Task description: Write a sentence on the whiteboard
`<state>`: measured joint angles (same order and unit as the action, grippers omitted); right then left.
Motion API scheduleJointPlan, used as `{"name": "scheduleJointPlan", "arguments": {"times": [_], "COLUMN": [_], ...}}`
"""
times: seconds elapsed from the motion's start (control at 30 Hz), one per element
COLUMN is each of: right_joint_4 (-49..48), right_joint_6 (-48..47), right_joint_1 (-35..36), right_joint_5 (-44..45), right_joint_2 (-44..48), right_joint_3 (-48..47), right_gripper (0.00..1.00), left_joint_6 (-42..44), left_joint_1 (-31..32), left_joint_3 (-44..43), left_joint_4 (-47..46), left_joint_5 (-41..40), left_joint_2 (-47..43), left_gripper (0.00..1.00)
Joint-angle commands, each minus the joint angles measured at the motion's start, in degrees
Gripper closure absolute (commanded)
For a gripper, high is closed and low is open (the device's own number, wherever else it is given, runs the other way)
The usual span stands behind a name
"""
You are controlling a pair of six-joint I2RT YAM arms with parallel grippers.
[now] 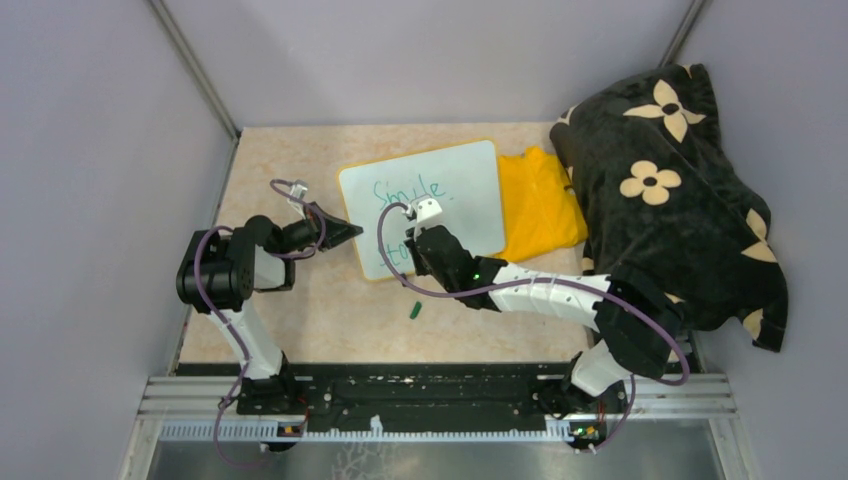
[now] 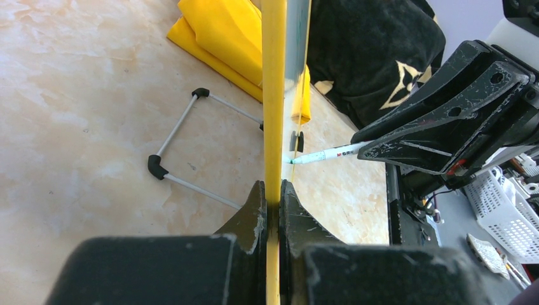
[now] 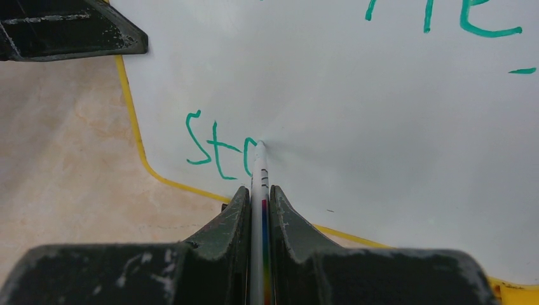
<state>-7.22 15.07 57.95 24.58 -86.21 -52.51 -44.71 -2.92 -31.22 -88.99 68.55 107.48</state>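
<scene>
The whiteboard [image 1: 470, 200], white with a thin yellow frame, stands tilted at mid-table. Green lettering of the sentence [image 1: 408, 188] reads "Smile." on the upper line. On the lower line [image 3: 213, 147] I read "St" and a curved stroke. My left gripper [image 2: 274, 190] is shut on the board's yellow left edge [image 2: 274, 95]. My right gripper [image 3: 260, 194] is shut on a white marker [image 3: 260, 178], whose tip touches the board at the end of the curved stroke. From the left wrist view the marker [image 2: 324, 154] meets the board's face side-on.
A green marker cap [image 1: 413, 311] lies on the table in front of the board. A yellow cloth [image 1: 540, 200] lies right of the board, with a black flowered blanket [image 1: 670, 190] beyond it. The board's wire stand [image 2: 184, 146] rests behind it. Purple walls enclose the table.
</scene>
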Motion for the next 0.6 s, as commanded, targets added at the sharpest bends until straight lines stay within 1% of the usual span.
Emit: {"name": "scheduleJointPlan", "arguments": {"times": [0.0, 0.27, 0.57], "right_joint_4": [-1.5, -1.7, -2.5], "right_joint_6": [0.2, 1.2, 1.4], "right_joint_1": [-1.5, -1.5, -1.5], "right_joint_5": [2.4, 1.7, 0.9], "right_joint_2": [1.0, 2.3, 5.1], "right_joint_3": [1.0, 4.1, 4.7], "right_gripper": [1.0, 1.0, 1.0], "left_joint_6": [2.7, 2.9, 3.0], "left_joint_1": [1.2, 1.4, 1.3], "left_joint_3": [-0.1, -0.1, -0.1], "left_joint_4": [-9.4, -9.1, -8.9], "left_joint_5": [0.6, 0.6, 0.7], "left_joint_2": [1.2, 1.3, 1.3], "left_gripper": [1.0, 1.0, 1.0]}}
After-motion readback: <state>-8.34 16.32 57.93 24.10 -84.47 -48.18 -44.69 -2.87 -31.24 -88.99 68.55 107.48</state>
